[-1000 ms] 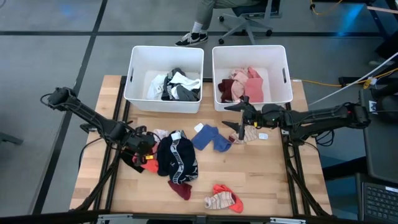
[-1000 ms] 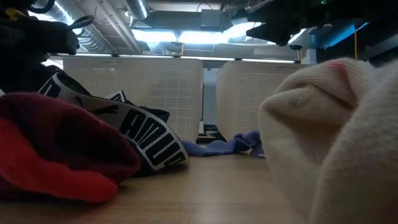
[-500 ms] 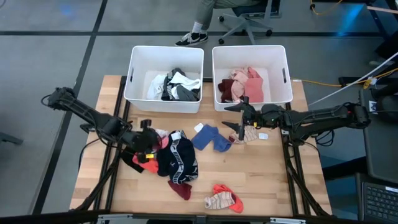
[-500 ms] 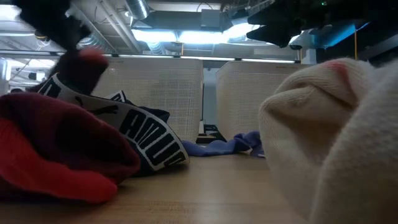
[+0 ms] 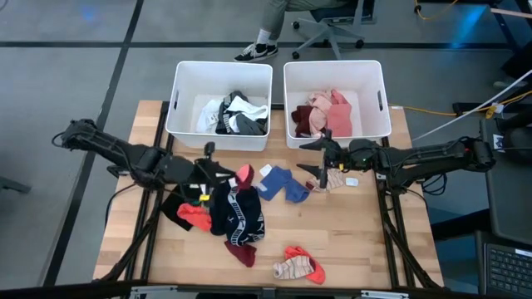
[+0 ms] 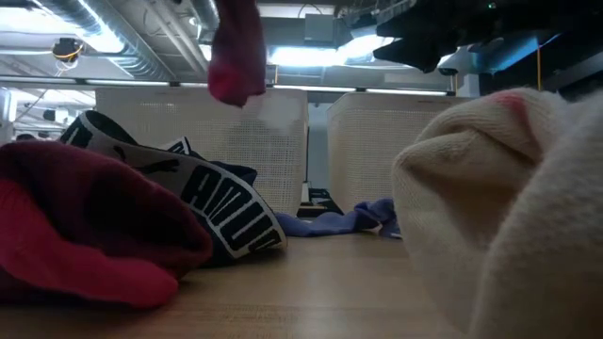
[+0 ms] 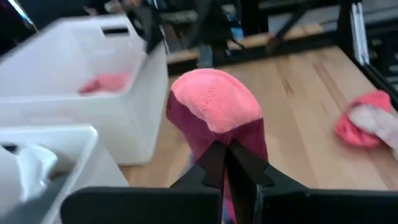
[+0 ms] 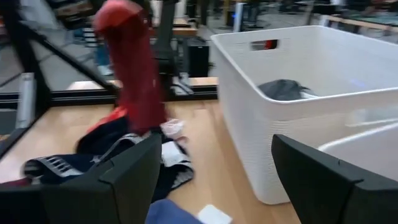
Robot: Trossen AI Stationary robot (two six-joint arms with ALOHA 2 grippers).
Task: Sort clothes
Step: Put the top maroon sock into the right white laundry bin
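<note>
The left tool is pinching a pink-and-maroon sock tight, hanging it above the desk; the pink-filled bin ahead is calling next. The right tool is waiting, spread wide and empty.

**Soft knits on bare wood, matt plastic around them**

The table is pale wood with visible grain and a dull, unvarnished look. The two bins are white plastic, smooth at the rim, with a fine perforated texture on their walls in the low view. The pink sock is ribbed knit cloth, soft and matt. The navy garment is smooth stretch fabric with a printed white band. The cream sock looks fuzzy. The gripper fingers are matt black plastic.
</note>
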